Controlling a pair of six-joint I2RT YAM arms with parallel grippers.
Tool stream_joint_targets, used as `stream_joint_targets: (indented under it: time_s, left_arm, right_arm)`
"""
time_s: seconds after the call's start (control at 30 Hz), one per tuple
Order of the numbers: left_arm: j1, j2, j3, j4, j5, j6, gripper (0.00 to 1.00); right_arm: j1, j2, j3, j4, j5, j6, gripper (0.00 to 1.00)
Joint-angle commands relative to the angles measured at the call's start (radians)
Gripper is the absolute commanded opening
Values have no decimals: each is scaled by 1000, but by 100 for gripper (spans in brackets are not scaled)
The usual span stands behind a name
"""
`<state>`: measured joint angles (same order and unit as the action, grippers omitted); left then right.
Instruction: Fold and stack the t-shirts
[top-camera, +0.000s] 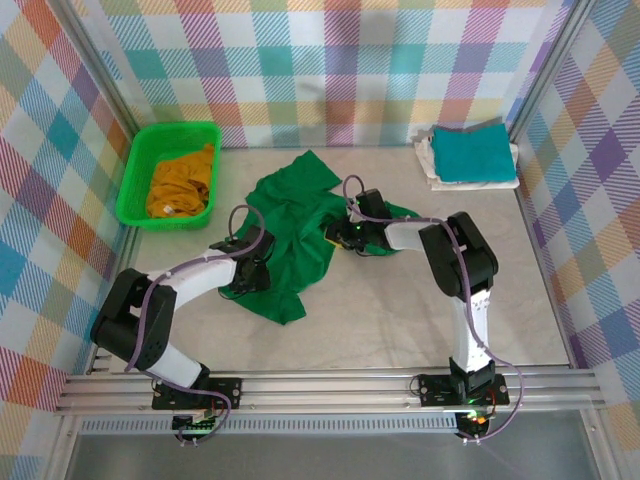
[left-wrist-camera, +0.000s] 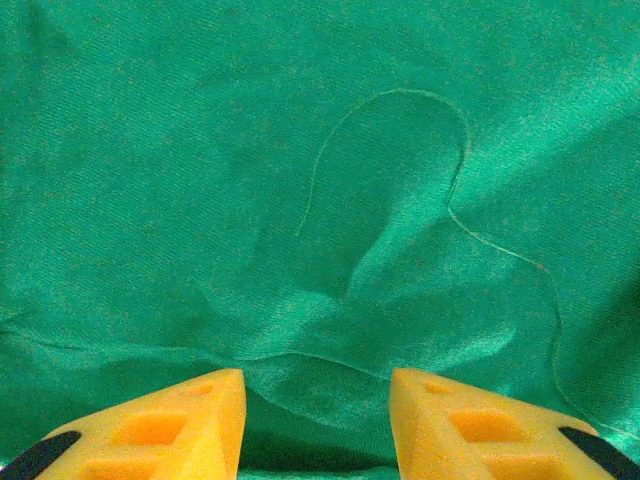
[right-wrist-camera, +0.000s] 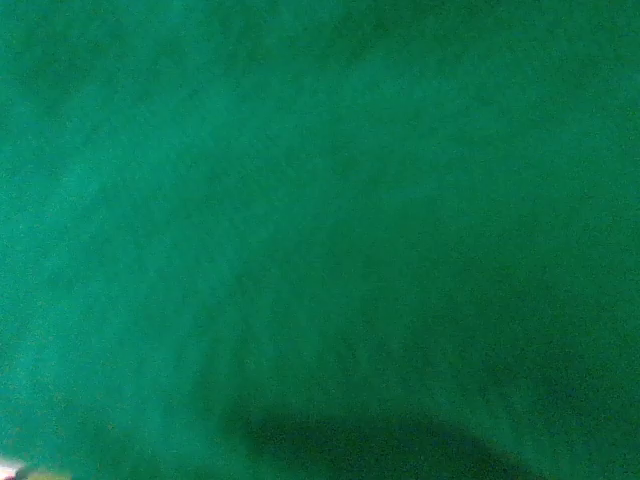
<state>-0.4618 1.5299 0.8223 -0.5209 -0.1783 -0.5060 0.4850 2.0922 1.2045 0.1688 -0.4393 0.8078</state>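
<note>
Overhead view: bright, even light, sharp throughout, with soft shadows on the pale surface (top-camera: 400, 320) beneath the arms. Left wrist view: well lit and crisp. Ahead of the yellow fingers (left-wrist-camera: 190, 420) the dark green t-shirt (left-wrist-camera: 300, 180) shows its weave, and a deep shadow lies between them. Right wrist view: dim, blurred green cloth, darkest nearest the camera.

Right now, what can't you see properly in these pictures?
- Right fingers: in the top view they are tiny and buried in the dark green t-shirt. The right wrist view blurs, too close to the cloth, so open or shut is unclear.
- White t-shirt: top view, mostly covered by the folded teal t-shirt.
- Mustard t-shirt: top view, crumpled in the basket, so anything underneath is hidden.
</note>
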Motion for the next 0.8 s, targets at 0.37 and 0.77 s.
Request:
stream_joint_targets:
  time_s: [0.37, 0.77]
  left_arm:
    - [12, -33, -17, -3, -53, -15, 43]
    - [12, -10, -14, 18, -39, -21, 42]
  right_arm:
    - [23, -145, -51, -211, 188, -175, 2]
    - [72, -1, 114, -312, 215, -185, 22]
